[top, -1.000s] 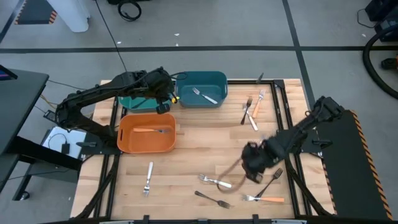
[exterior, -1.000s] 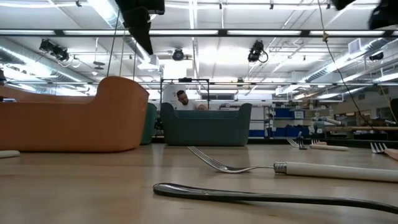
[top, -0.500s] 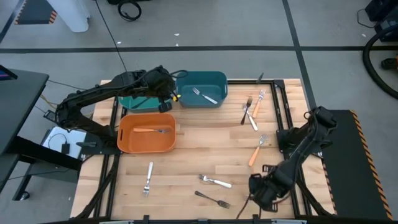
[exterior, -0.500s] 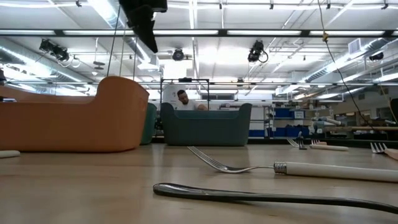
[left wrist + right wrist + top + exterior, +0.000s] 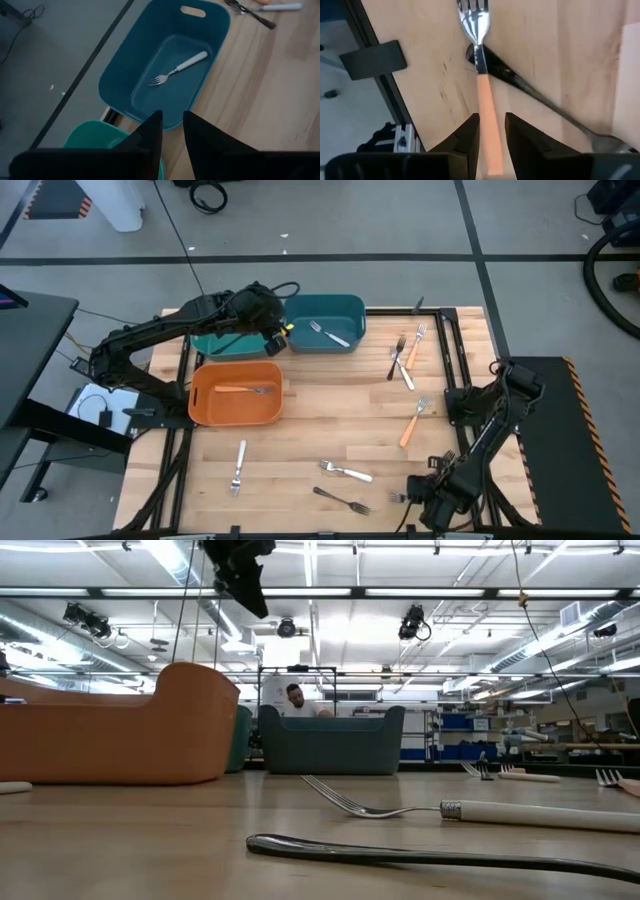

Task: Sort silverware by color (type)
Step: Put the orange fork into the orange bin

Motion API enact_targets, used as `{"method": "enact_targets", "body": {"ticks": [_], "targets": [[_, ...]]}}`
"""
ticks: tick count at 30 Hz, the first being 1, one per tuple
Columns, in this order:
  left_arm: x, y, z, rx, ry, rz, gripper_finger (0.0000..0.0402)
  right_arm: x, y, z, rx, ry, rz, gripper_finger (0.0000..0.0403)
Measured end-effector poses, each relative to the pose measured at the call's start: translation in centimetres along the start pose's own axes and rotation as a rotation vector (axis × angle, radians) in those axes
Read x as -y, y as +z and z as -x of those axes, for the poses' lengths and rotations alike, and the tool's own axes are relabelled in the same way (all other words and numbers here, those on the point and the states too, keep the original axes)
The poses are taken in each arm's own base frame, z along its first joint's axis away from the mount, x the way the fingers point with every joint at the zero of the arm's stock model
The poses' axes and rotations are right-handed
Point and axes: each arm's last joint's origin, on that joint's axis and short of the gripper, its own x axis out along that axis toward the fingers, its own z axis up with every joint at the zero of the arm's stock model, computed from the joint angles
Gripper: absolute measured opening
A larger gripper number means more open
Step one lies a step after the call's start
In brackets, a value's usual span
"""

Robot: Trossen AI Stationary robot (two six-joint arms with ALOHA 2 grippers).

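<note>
High view: one white-handled fork [image 5: 329, 333] in dark teal plastic bin [image 5: 352, 308], one orange-handled fork [image 5: 244, 389] in orange bin [image 5: 200, 410]; other forks lie loose; left gripper [image 5: 172, 131] and right gripper [image 5: 492, 134] slightly parted, empty.

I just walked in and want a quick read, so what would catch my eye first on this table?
The bright orange bin on the table's left, with one orange-handled fork inside, stands out beside the dark blue bin holding a white-handled fork. Loose forks lie scattered over the wooden table, mostly toward the right. The right hand hangs low at the near edge over an orange-handled fork, while the left hand hovers by the blue bin.
</note>
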Motion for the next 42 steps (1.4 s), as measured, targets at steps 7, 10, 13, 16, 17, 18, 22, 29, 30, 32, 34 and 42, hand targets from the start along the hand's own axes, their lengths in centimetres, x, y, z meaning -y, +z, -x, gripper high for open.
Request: {"method": "enact_targets", "body": {"ticks": [7,10,13,16,17,18,22,29,30,32,34,42], "targets": [[0.0,0.0,0.0,-0.001,0.0,0.032,0.0087,0.2,0.2,-0.3,-0.001,0.005,-0.033,0.0097],[0.0,0.0,0.0,-0.002,0.0,0.031,0.0087,0.2,0.3,-0.3,0.011,0.004,-0.043,0.0096],[0.0,0.0,-0.1,-0.006,0.0,0.03,0.0087,0.1,0.2,-0.6,0.022,-0.009,-0.01,0.0099],[0.0,0.0,-0.1,-0.006,0.0,0.031,0.0087,-0.1,0.1,-1.0,0.024,-0.018,0.009,0.0106],[0.0,0.0,-0.1,-0.007,0.0,0.031,0.0087,-0.1,0.1,-1.2,0.022,-0.021,0.011,0.0109],[0.0,0.0,-0.1,-0.006,0.0,0.031,0.0087,-0.2,0.1,-1.4,0.023,-0.021,0.014,0.0113],[0.0,0.0,-0.1,-0.007,0.0,0.031,0.0087,-0.4,-0.1,-2.2,0.038,-0.052,0.044,0.0126],[0.0,0.0,-0.1,-0.007,0.0,0.056,0.0087,-0.6,-0.2,-3.5,0.024,-0.088,0.07,0.013],[0.0,0.0,-0.1,-0.007,0.0,0.057,0.0087,-0.7,-0.2,-3.8,0.023,-0.095,0.079,0.0131],[0.0,0.0,-0.1,-0.007,0.0,0.057,0.0087,-0.6,-0.2,-4.3,0.021,-0.113,0.086,0.013],[0.0,0.0,-0.1,-0.006,0.0,0.058,0.0087,-0.8,-0.1,-4.5,0.013,-0.101,0.092,0.013],[0.0,0.0,-0.1,-0.007,0.0,0.069,0.0087,-0.9,-0.2,-4.6,0.0,-0.097,0.1,0.0111]]}}
